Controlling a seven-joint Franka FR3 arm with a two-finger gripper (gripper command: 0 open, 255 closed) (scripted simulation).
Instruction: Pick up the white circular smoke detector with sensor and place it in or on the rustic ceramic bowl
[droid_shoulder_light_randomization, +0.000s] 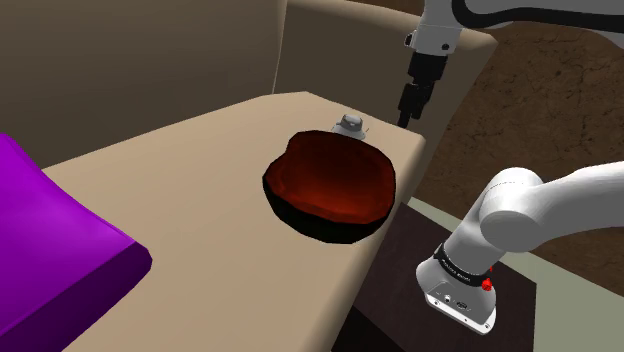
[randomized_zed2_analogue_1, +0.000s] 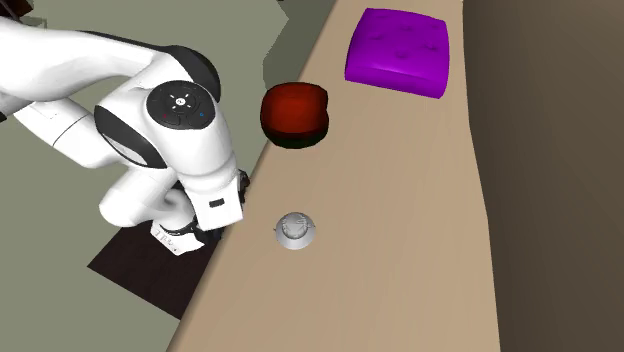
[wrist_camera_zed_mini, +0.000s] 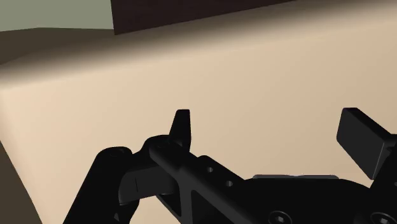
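Observation:
The smoke detector (droid_shoulder_light_randomization: 350, 124) is a small pale round unit with a raised centre, sitting on the beige table (droid_shoulder_light_randomization: 200, 200) just behind the bowl. The bowl (droid_shoulder_light_randomization: 331, 185) is dark red inside with a black outer wall. In the second exterior view the detector (randomized_zed2_analogue_1: 296, 231) lies apart from the bowl (randomized_zed2_analogue_1: 294, 112), both near the table's edge. My gripper (droid_shoulder_light_randomization: 402, 114) hangs at the table's edge, just to the shoulder view's right of the detector and not touching it. In the wrist view the gripper (wrist_camera_zed_mini: 271, 130) is open, with only beige table surface between its fingers.
A purple cushion (droid_shoulder_light_randomization: 55, 245) lies on the table at the shoulder view's left, beyond the bowl in the second exterior view (randomized_zed2_analogue_1: 397, 50). A beige upholstered piece (droid_shoulder_light_randomization: 330, 50) stands behind the table. A dark brown stand holds my base beside the table.

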